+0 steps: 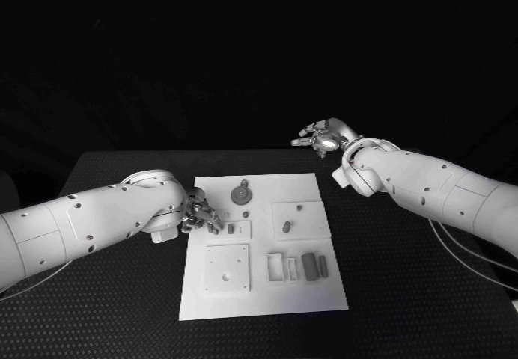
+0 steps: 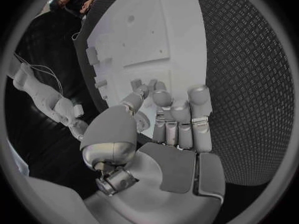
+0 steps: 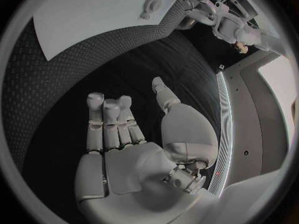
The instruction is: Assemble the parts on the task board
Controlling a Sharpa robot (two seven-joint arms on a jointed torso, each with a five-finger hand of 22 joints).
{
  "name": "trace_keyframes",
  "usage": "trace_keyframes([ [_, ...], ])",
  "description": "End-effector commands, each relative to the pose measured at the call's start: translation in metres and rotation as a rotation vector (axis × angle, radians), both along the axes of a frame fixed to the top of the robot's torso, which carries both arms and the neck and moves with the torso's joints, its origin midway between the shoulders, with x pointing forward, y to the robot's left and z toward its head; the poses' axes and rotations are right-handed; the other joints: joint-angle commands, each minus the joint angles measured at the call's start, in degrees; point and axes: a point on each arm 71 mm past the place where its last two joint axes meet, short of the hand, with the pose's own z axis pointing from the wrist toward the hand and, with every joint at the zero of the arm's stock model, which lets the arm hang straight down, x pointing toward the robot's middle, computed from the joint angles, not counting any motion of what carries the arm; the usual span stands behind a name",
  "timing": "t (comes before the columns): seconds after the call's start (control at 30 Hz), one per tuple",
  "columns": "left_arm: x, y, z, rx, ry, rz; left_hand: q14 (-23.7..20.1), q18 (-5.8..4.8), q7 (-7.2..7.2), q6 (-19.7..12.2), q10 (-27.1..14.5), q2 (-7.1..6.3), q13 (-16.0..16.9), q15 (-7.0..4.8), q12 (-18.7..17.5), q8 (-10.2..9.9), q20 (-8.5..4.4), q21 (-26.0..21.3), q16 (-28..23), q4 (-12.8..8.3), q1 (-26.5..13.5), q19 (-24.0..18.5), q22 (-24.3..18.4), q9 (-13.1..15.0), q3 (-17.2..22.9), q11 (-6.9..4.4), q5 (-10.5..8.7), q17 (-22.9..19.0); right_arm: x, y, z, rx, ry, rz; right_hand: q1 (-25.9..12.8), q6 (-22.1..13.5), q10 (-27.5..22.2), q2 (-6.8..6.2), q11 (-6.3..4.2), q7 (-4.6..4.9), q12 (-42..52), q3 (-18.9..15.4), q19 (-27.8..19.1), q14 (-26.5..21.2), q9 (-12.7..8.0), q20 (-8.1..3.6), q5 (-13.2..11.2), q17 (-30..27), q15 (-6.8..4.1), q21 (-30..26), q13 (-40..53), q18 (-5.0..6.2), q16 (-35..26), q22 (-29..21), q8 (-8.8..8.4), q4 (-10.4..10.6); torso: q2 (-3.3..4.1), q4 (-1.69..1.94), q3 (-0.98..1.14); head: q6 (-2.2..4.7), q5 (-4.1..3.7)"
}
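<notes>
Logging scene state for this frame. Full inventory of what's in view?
task board: one, white, middle of the table
round part: one, grey, far end of the board
small parts: several, grey, some in a square recess right of centre, some by the left hand's fingertips
bar parts: two, dark grey, side by side at the board's near right
square plate: one, white, near left of the board
table: one, black, textured
left robot hand: one, silver, at the board's left edge, holding nothing I can make out
right robot hand: one, silver, raised beyond the table's far edge, empty

Dim, colourless light; black surroundings swallow detail, and wrist views bend edges.
</notes>
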Motion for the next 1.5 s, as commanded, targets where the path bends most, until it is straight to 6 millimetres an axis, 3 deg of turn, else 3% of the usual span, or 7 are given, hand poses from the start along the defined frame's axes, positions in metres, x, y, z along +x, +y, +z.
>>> trace_keyframes([
  [0.03,-0.003,0.003,-0.008,0.035,0.012,0.010,-0.1,2.49,1.29,-1.5,-0.3,-0.14,0.1,0.09,-0.1,-0.3,-0.05,-0.2,-0.3,0.2,-0.7,-0.5,0.4,-0.2,-0.4,0.20,-0.38,0.0,0.000,0.001,0.000,-0.005,-0.003,0.014,-0.4,0.0,-0.5,0.18,-0.06,0.40,0.4,-0.2,-0.1,-0.5,-0.1,-0.27,0.1,-0.1,-0.07,-0.2,-0.1,4.84,0.3,-0.1,0.23,0.0,0.01,0.02,0.00,0.01,-0.03],
  [0.5,-0.001,0.009,-0.008,0.041,0.005,0.024,-0.3,2.66,1.16,-1.0,-0.6,-2.23,0.3,-0.02,0.1,-0.2,-0.19,-0.5,-0.3,2.3,-1.7,-0.5,0.4,-0.8,-0.6,0.10,-2.06,0.2,0.000,0.001,0.000,-0.005,-0.004,0.014,-0.4,0.0,-0.5,0.16,-0.05,0.41,0.4,-0.2,-0.1,-0.5,-0.1,-0.27,0.1,-0.1,-0.06,-0.2,-0.1,4.84,0.3,-0.1,0.21,0.0,0.01,-0.01,0.01,0.02,-0.09],
  [1.0,0.003,0.016,-0.004,0.030,-0.049,0.051,-0.5,2.90,1.17,-1.3,-0.8,-8.06,0.5,-0.06,0.1,0.1,-0.37,-0.9,-0.3,8.8,-5.0,-0.4,0.3,-1.0,0.5,0.04,-3.59,0.4,0.000,0.001,0.000,-0.005,-0.005,0.013,-0.5,0.0,-0.5,0.16,-0.04,0.41,0.4,-0.3,-0.1,-0.5,-0.1,-0.26,0.1,-0.1,-0.05,-0.2,-0.2,4.84,0.3,-0.1,0.21,0.0,0.00,0.00,0.00,0.12,-0.14],
  [1.17,0.006,0.018,0.001,-0.082,-0.075,0.110,-1.0,3.00,1.31,-2.0,-1.5,-9.43,0.4,0.07,-0.3,0.0,-0.39,-1.3,-0.7,11.2,-5.4,-0.9,0.3,-0.9,1.3,0.23,-3.59,0.3,0.000,0.001,0.000,-0.005,-0.004,0.013,-0.5,0.0,-0.5,0.17,-0.04,0.41,0.4,-0.3,-0.1,-0.5,-0.1,-0.26,0.1,-0.1,-0.05,-0.2,-0.2,4.84,0.3,-0.1,0.20,0.0,-0.01,-0.01,0.02,0.35,-0.15],
  [1.3,0.010,0.017,0.014,-0.176,-0.115,0.176,-7.8,2.06,2.99,-4.4,-8.8,-9.16,-1.8,2.41,-5.4,0.4,1.84,-6.0,-5.8,11.6,-4.5,-8.6,-1.0,-0.2,1.2,1.87,-2.97,-1.9,0.000,0.000,0.000,-0.005,-0.005,0.011,-0.5,0.0,-0.5,0.18,-0.04,0.41,0.4,-0.3,-0.1,-0.5,-0.1,-0.26,0.1,-0.1,-0.05,-0.2,-0.2,4.84,0.3,-0.1,0.21,0.0,0.00,-0.03,0.04,0.51,-0.32],
  [1.37,0.012,0.016,0.021,-0.223,-0.143,0.187,-12.1,1.41,4.12,-6.0,-13.1,-7.87,-3.8,3.83,-9.0,0.5,3.05,-9.3,-9.5,11.3,-3.8,-13.0,-2.4,0.0,1.0,3.49,-3.51,-3.7,0.000,0.000,0.000,-0.006,-0.004,0.010,-0.5,0.0,-0.5,0.19,-0.04,0.42,0.4,-0.3,-0.1,-0.5,-0.1,-0.26,0.1,-0.1,-0.05,-0.2,-0.2,4.84,0.3,-0.1,0.21,0.1,0.02,-0.05,0.01,0.58,-0.40],
  [1.5,0.014,0.007,0.034,-0.413,-0.218,0.135,-16.7,0.59,5.94,-8.6,-17.7,-5.41,-8.3,7.11,-15.3,0.8,6.08,-14.8,-15.7,7.9,-0.1,-17.9,-5.8,-0.3,0.2,5.76,-3.47,-7.2,0.000,-0.002,0.000,-0.006,-0.004,0.008,-0.6,0.0,-0.5,0.20,-0.04,0.41,0.4,-0.3,-0.1,-0.5,-0.1,-0.26,0.1,-0.1,-0.05,-0.2,-0.2,4.84,0.4,-0.1,0.21,0.1,0.01,0.00,0.04,0.72,-0.46],
])
